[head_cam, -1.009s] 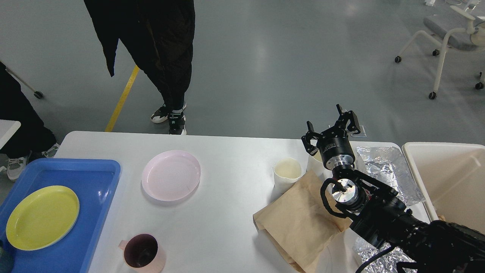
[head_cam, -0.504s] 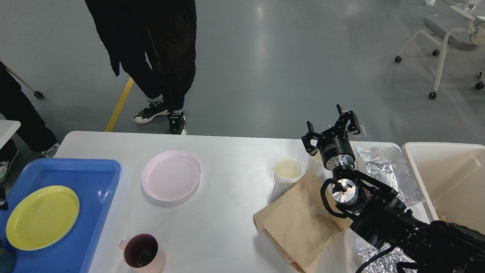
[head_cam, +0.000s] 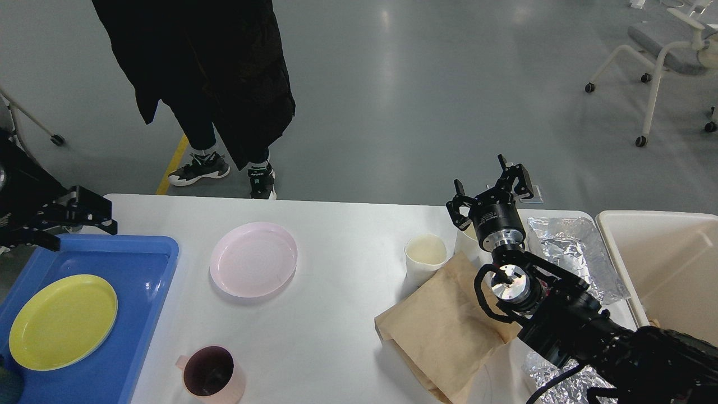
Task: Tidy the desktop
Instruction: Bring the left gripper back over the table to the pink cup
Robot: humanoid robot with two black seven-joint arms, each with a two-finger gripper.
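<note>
**Tabletop half-cleared, both arms up and empty**

Tabletop [head_cam: 336, 314] fills the lower frame, and there's plenty on it to sort. My right gripper [head_cam: 489, 188] hangs at centre right, jaws spread wide and holding nothing, above the far rim of the white paper cup [head_cam: 424, 255]. Below it the brown paper bag [head_cam: 443, 331] leans against that cup, with crumpled foil [head_cam: 566, 247] beside the cream bin [head_cam: 662, 264] at right.

My left gripper [head_cam: 70, 216] shows at the far left edge, over the blue tray [head_cam: 140, 264]; jaws look parted and empty. The yellow plate [head_cam: 63, 321] already sits in the tray.

My call: rubbish goes right, dishes left. I'd drop the right jaws squarely over the cup's rim, avoiding the bag. The pink plate [head_cam: 253, 258] and pink mug [head_cam: 210, 373] suit the left arm; grip the plate's rim, since it lies flat.
</note>
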